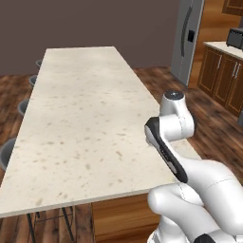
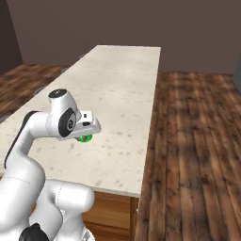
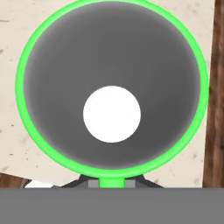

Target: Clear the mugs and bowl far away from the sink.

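So the pale speckled table [image 1: 80, 123] is long and bare on top, with a few grey stools [image 1: 6, 154] tucked along its far-left side and a wood floor [image 2: 197, 141] all round. Over on the right of that view there's a fridge [image 1: 187, 40] and some brown cabinets [image 1: 223, 78] further back.

From the other side, the arm is folded in over the near end of the table, and a bit of bright green mug [image 2: 85, 138] peeks out right under the hand. The pincer [image 2: 86, 137] is closed tight on it, by the handle as far as I can tell.

The hand camera looks straight down into the mug [image 3: 112, 87]: green ring, grey inside, white disc at the bottom, and the handle pinched at the lower edge of the picture. Table shows behind it, with a strip of floor down the right side, so the mug seems to hang close to the table's edge.

What could go wrong, my guess:
- A handle pinch is a thin grip. Any quick swing and the mug could pivot or slip out.
- It's near the edge. Let go here or a touch too far right and it tips off onto the floor.
- I can't tell how high it hangs, so a drop from height might bounce or roll it.
- Can't see the sink at all from here, so whether this spot is far enough is anyone's call.
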Controlling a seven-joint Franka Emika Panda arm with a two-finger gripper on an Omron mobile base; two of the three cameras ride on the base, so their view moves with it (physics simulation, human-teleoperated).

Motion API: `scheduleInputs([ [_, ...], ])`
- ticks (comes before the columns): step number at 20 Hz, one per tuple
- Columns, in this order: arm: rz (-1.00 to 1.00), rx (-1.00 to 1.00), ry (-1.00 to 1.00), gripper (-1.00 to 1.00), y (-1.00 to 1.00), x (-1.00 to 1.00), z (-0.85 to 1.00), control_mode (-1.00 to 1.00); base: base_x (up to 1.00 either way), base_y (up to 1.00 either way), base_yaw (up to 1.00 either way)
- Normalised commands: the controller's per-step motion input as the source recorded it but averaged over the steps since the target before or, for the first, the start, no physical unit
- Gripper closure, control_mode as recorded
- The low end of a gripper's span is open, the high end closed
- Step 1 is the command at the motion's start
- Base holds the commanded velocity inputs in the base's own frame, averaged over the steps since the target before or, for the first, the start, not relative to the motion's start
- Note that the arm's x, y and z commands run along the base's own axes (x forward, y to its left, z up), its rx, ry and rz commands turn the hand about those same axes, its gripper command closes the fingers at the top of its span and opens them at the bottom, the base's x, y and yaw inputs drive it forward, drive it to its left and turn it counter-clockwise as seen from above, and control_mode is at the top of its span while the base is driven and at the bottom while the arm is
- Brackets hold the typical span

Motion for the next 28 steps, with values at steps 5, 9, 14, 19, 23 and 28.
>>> scheduleInputs([
  [5,0.00,0.00,0.00,1.00,0.00,0.50,-0.37,-1.00,0.00,0.00,0.00],
  [9,0.00,0.00,0.00,1.00,0.00,0.51,-0.46,-1.00,0.00,0.00,0.00],
  [14,0.00,0.03,0.01,1.00,0.00,0.47,-0.51,-1.00,0.00,0.00,0.00],
  [19,0.00,0.08,0.00,1.00,0.00,0.37,-0.33,-1.00,0.00,0.00,0.00],
  [23,0.00,0.05,0.00,1.00,0.00,0.37,-0.33,-1.00,0.00,0.00,0.00],
  [28,0.00,0.02,0.00,1.00,0.00,0.37,-0.43,-1.00,0.00,0.00,0.00],
])
